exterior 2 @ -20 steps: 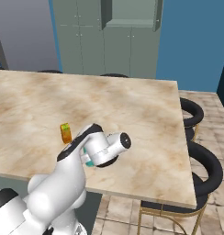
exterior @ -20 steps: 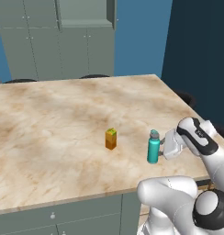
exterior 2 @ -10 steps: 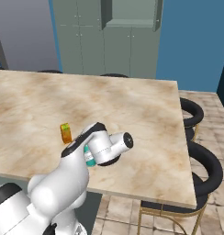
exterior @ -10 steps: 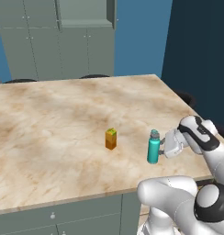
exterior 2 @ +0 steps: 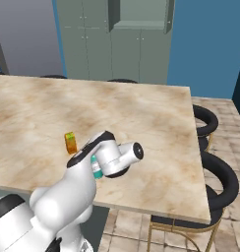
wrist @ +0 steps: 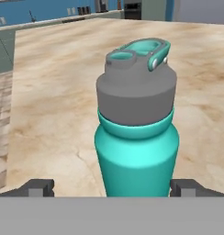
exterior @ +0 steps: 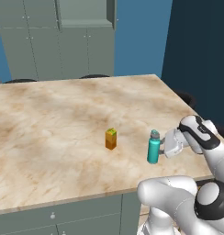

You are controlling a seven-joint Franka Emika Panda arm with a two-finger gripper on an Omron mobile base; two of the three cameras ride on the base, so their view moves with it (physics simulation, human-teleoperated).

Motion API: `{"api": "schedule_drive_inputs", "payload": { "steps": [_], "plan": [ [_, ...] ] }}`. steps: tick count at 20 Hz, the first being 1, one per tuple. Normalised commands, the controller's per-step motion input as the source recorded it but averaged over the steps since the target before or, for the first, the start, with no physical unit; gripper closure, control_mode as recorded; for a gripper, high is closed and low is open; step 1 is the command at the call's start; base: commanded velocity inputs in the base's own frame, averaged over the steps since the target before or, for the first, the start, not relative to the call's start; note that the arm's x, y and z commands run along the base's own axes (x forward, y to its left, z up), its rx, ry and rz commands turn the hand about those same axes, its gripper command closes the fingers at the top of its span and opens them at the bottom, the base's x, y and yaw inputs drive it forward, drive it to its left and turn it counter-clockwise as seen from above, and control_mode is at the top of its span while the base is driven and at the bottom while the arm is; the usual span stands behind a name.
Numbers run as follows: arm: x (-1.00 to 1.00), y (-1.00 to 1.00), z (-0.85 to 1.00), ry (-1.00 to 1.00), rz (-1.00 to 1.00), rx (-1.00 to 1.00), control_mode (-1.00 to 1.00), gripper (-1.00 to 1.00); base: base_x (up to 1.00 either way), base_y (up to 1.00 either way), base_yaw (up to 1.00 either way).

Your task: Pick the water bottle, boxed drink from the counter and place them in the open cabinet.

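Note:
The teal water bottle stands upright near the counter's front right corner. My gripper is level with it just to its right and is open. In the hand view the water bottle sits centred and close between my two fingertips, with a gap on each side. The orange boxed drink stands a little left of the bottle, untouched. From the right, my arm hides most of the bottle; the boxed drink stands clear. The open cabinet is high on the far wall.
Tall grey-green cupboards line the wall behind the counter. Black round stools stand along its right side over a tiled floor. The cabinet's door hangs open at the top.
My hand has barely moved. The jaws stay open, and the bottle and carton have not moved.

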Motion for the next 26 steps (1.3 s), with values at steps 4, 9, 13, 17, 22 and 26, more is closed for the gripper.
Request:
{"api": "schedule_drive_inputs", "payload": {
  "steps": [4,9,13,17,22,26],
  "plan": [
    [0.12,0.06,0.0,0.0,0.0,0.0,-1.0,-1.0,0.0,0.0,0.0],
    [0.19,0.06,0.0,0.0,-0.02,0.0,-1.0,-1.0,0.0,0.0,0.0],
    [0.17,0.0,0.0,0.0,-0.02,0.0,-1.0,-1.0,0.0,0.0,0.0],
    [0.09,0.06,-0.04,0.0,-0.02,0.0,-1.0,-1.0,0.0,0.0,0.0],
    [0.02,0.1,-0.07,0.0,-0.03,0.02,-1.0,-1.0,0.0,0.0,0.0],
    [0.0,0.1,-0.07,0.0,-0.03,0.03,-1.0,1.0,0.0,0.0,0.0]
  ]
}}
